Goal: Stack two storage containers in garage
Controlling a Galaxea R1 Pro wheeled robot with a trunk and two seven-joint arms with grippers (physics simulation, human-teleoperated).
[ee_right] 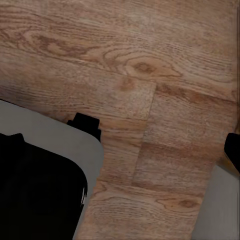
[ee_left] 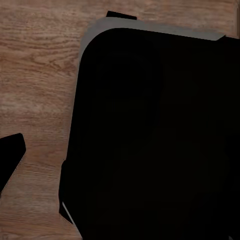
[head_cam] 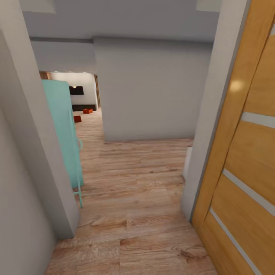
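**Robot in doorway, containers far off in living room**

Grippers: cannot tell whether either is wide, narrow or holding anything. The left wrist view has a big black rounded body with a pale grey rim (ee_left: 150, 25) over wood-plank floor (ee_left: 35, 75), plus a small black tip (ee_left: 10, 155) at the frame edge, too dark to read. The right wrist view has a black part with a grey rounded edge (ee_right: 60, 145) over the same light wood planks (ee_right: 150, 75); no fingers made out.

Head view: light wood-plank floor (head_cam: 133, 198) runs down a hallway. Honey-coloured wood-plank door with pale horizontal strips (head_cam: 244, 160) stands open at right, against a grey door frame (head_cam: 208, 126). Grey wall (head_cam: 23, 172) close at left. A teal flat-sided piece of furniture (head_cam: 63, 130) stands beyond it by the left wall. A plain grey wall block (head_cam: 152, 91) faces the camera.

Two small orange-red containers (head_cam: 88, 111) (head_cam: 77, 119) sit on the floor of the far living room (head_cam: 82, 95), apart from each other, near a low dark cabinet (head_cam: 84, 107) under a dark wall TV (head_cam: 76, 90). Brick (head_cam: 45, 75) shows at that room's left edge.
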